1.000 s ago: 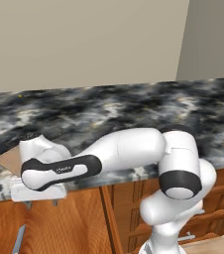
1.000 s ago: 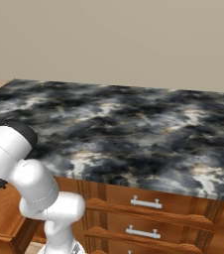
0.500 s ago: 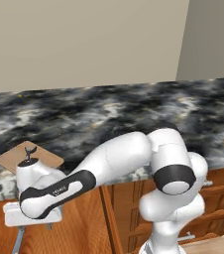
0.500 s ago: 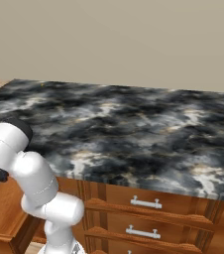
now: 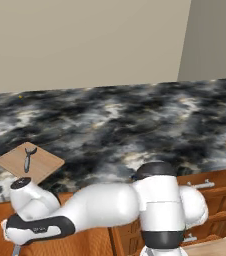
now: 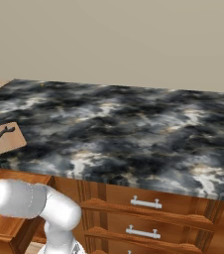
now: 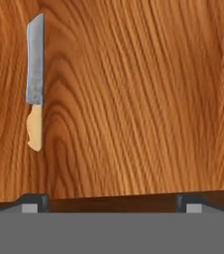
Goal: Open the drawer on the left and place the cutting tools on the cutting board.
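Two fingertips point(image 7: 34, 202) of my gripper point(image 7: 111, 203) stand spread wide, gripping nothing and touching nothing. I can read no writing anywhere. The knife point(image 7: 34, 83) lies flat on the drawer's wooden floor point(image 7: 143, 99), off to one side of me. The peeler point(image 5: 28, 158) rests on the cutting board point(image 5: 44, 166) on the counter point(image 5: 135, 120).

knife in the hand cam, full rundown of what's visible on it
The knife is small, with a flat grey blade slanted to a point at the tip and a short, light wooden handle with a slightly curved outline. It lies flat on a reddish-brown wood-grain surface, running lengthwise up the left side of the hand view, blade toward the top, handle toward the bottom. Nothing else touches it. The gripper is open, with the knife lying off to one side of its fingertips rather than between them.
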### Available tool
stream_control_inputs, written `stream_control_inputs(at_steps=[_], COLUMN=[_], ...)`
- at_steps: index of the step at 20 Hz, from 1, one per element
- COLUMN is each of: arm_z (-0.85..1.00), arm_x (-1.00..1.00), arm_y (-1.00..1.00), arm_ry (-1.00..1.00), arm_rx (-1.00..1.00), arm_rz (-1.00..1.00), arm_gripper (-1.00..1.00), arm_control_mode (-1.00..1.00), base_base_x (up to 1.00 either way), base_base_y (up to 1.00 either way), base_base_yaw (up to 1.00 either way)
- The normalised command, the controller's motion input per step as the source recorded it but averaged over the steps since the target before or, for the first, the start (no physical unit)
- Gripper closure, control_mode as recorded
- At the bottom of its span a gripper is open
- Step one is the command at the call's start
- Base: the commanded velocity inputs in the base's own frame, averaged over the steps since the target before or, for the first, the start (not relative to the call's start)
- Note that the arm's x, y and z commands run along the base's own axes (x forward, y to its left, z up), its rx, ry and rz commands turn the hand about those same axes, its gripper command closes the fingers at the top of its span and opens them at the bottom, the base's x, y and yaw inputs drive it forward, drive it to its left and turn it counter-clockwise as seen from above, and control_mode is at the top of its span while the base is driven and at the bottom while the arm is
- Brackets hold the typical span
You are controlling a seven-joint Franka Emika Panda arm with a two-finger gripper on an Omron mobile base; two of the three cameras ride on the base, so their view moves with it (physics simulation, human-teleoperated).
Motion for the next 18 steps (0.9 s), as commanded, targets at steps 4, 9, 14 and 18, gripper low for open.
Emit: stream_control_inputs(at_steps=[4, 9, 14, 18], arm_z=[-0.33, -0.34, -0.33, -0.40], arm_x=[0.00, 0.00, 0.00, 0.00], arm_y=[0.22, 0.21, 0.08, 0.11], arm_ry=[-0.01, 0.00, 0.00, 0.00], arm_rx=[-0.01, 0.00, 0.00, 0.00], arm_rz=[0.00, 0.00, 0.00, 0.00], arm_gripper=[-1.00, -1.00, -1.00, -1.00], arm_control_mode=[-1.00, -1.00, -1.00, -1.00], base_base_x=[0.00, 0.00, 0.00, 0.00], base_base_y=[0.00, 0.00, 0.00, 0.00], base_base_yaw=[0.00, 0.00, 0.00, 0.00])
